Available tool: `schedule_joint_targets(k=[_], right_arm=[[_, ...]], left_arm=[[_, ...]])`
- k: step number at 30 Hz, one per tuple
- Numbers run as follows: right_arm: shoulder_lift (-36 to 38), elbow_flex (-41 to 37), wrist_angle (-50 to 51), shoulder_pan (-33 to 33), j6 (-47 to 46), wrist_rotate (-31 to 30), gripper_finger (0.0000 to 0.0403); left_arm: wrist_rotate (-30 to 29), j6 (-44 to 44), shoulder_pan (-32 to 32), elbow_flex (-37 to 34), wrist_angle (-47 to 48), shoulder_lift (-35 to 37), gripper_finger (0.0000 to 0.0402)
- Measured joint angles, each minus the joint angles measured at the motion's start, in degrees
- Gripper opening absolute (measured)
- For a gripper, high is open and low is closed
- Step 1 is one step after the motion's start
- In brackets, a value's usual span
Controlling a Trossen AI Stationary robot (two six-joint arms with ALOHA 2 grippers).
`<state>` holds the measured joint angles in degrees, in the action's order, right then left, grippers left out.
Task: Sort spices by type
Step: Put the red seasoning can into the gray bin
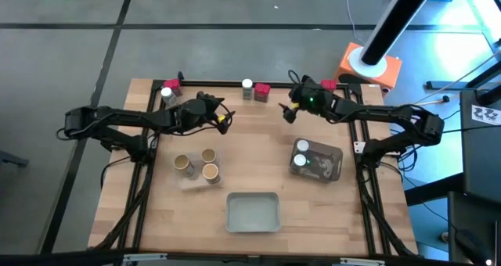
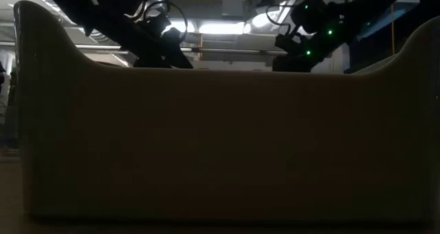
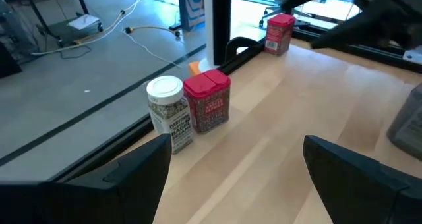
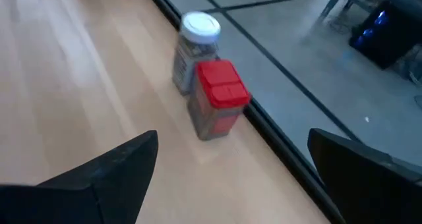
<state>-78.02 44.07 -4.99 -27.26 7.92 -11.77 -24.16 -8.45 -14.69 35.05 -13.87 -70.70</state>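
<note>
Sorting in progress, seen from above. Three tan cork-coloured cylinders (image 1: pixel 197 165) stand grouped in the left tray (image 1: pixel 188 181); two clear jars with white lids (image 1: pixel 300 153) sit in the right tray (image 1: pixel 335 163); the middle tray (image 1: pixel 253 211) near the front edge holds nothing visible. Unsorted spices line the far edge of the tabletop (image 1: pixel 258 149): a white-lidded jar (image 1: pixel 247 88) touching a red-lidded container (image 1: pixel 262 91) at centre, another jar (image 1: pixel 167 94) beside a red container (image 1: pixel 171 84) at the left corner, and a third red container (image 1: pixel 328 84) at the right. The left hand (image 1: pixel 222 119) and right hand (image 1: pixel 287 112) hover on either side of the central pair, each with fingers spread apart and holding nothing. Judged step: picking from that pair. Because the two items touch, a clean grasp probably calls for closing on one body from its free sides and lifting straight up, so the neighbour is not tipped off the edge.
</note>
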Motion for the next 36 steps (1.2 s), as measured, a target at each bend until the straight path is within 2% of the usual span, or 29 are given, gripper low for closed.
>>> schedule_joint_targets(k=[7,15,21,36], right_arm=[[-5.03,1.40,-4.16,-7.27,1.42,11.67,0.0388],[-14.01,7.90,-4.25,-11.21,5.81,19.88,0.0388],[-20.52,12.60,-4.24,-11.03,9.98,21.83,0.0388],[-32.45,21.18,-4.37,-11.03,10.08,21.40,0.0388]], left_arm=[[0.02,1.07,0.10,0.00,-0.04,0.00,0.0327],[0.22,1.40,0.13,0.02,-0.02,0.00,0.0327],[0.20,1.40,0.13,0.02,-0.02,0.00,0.0327],[0.21,1.40,0.06,0.04,0.04,0.00,0.0327]])
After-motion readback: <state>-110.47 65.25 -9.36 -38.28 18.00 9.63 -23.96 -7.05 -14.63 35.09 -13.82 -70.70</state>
